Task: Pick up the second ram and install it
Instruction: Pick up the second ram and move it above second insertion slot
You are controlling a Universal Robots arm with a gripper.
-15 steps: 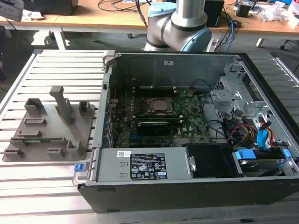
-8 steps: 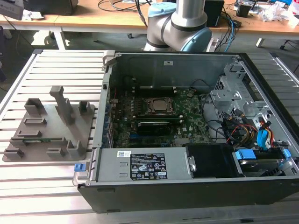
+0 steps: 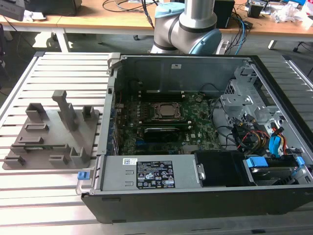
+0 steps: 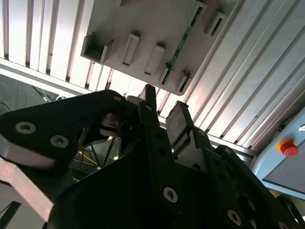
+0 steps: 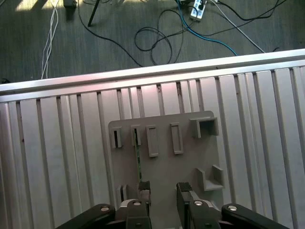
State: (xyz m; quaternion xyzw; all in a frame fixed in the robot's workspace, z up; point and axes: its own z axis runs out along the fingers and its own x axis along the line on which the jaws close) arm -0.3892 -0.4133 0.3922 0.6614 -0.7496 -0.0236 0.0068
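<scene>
Gripper: the gripper (image 5: 163,191) is being held above the grey holder tray (image 5: 190,157), pointing down at it, and nothing is being gripped.
Fingers: the two dark fingers (image 5: 183,193) are being held apart, with the gap between them empty.
Second ram: the second ram (image 5: 138,160) is being carried on edge in a narrow slot of the tray, below the fingertips and just ahead of them. In the first wrist view its thin green edge is lining up with one finger rather than with the gap.
Contact: none is being made; gripper and stick are apart in both wrist views.
Step in hand: the approach for the pick-up is judged to be under way. The stick is not yet lifted and not yet installed.
Next move: a small sideways correction is judged to be called for, so that the stick's flat faces lie between the fingers. A straight descent clear of the neighbouring slot walls is judged to be needed too.
Support: the tray is being borne by the slatted aluminium table (image 5: 267,143) under the gripper.
Destination: the open computer case (image 3: 171,66) is lying right beside the tray, on the exterior view's right of it. Its motherboard (image 3: 132,139) and CPU socket (image 3: 166,111) are being left exposed.
</scene>
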